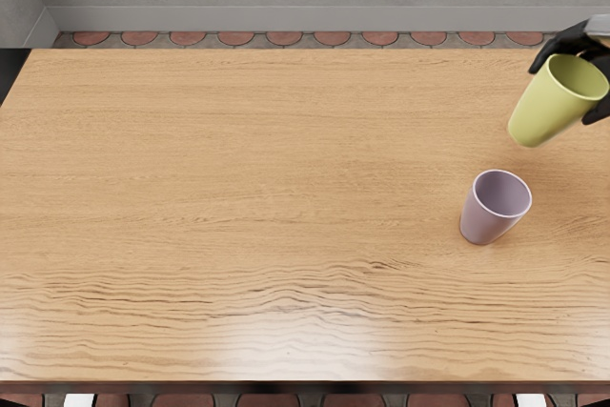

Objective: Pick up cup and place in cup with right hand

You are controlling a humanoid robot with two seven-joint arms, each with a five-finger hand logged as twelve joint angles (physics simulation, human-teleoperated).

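Yellow-green cup hangs at far right, clamped by fingers of the right hand; nearer, apart, stands the mauve cup, wide tabletop stretching left.

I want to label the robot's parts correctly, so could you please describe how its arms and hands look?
The right hand is black, with slim, rounded fingers. Behind them, at the picture's edge, a small piece of pale grey, smooth casing shows. No cable or marking can be made out. The left arm is not in view.
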